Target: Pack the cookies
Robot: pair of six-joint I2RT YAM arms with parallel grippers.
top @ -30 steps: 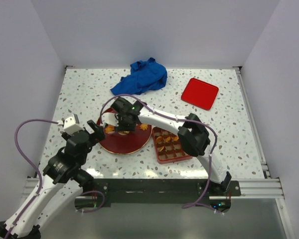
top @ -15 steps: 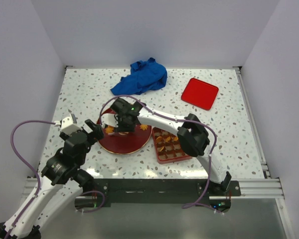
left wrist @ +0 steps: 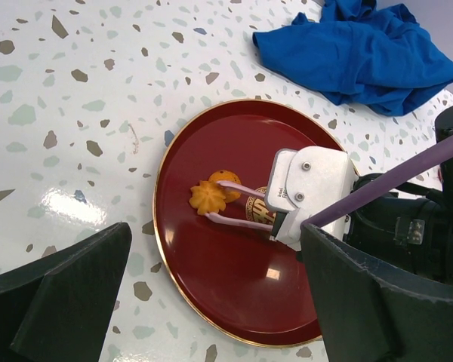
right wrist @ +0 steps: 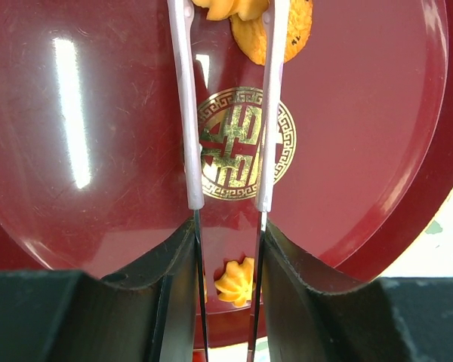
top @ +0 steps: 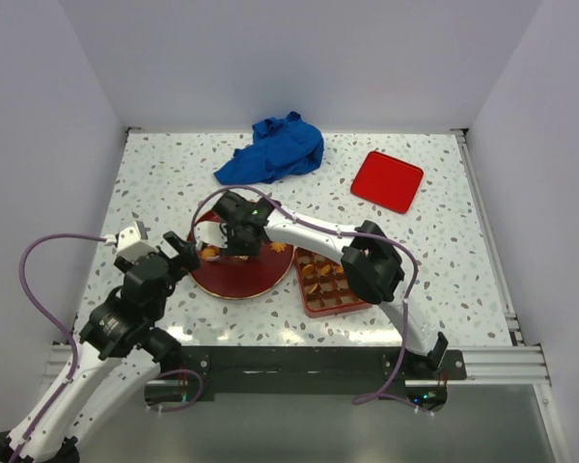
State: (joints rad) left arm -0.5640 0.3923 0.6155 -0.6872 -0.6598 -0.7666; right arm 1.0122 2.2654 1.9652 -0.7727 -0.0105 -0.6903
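Observation:
A flower-shaped cookie [left wrist: 208,197] lies on the dark red plate [left wrist: 226,302], touching a round cookie [left wrist: 228,178]. My right gripper [left wrist: 214,200] reaches in from the right. Its thin pink fingers [right wrist: 180,90] are closed against both sides of the flower cookie [right wrist: 230,7], which rests on the plate. Another flower cookie [right wrist: 236,277] lies on the plate under the right wrist and also shows in the top view [top: 278,247]. My left gripper [top: 181,253] is open and empty at the plate's left edge [top: 201,280].
A red compartment tray [top: 336,310] holding several cookies [top: 320,274] stands right of the plate. A red lid [top: 387,180] lies at the back right. A crumpled blue cloth [top: 275,149] lies behind the plate.
My right gripper has barely moved across the plate and is still at the cookies at its left side. My left gripper has stayed at the plate's edge.

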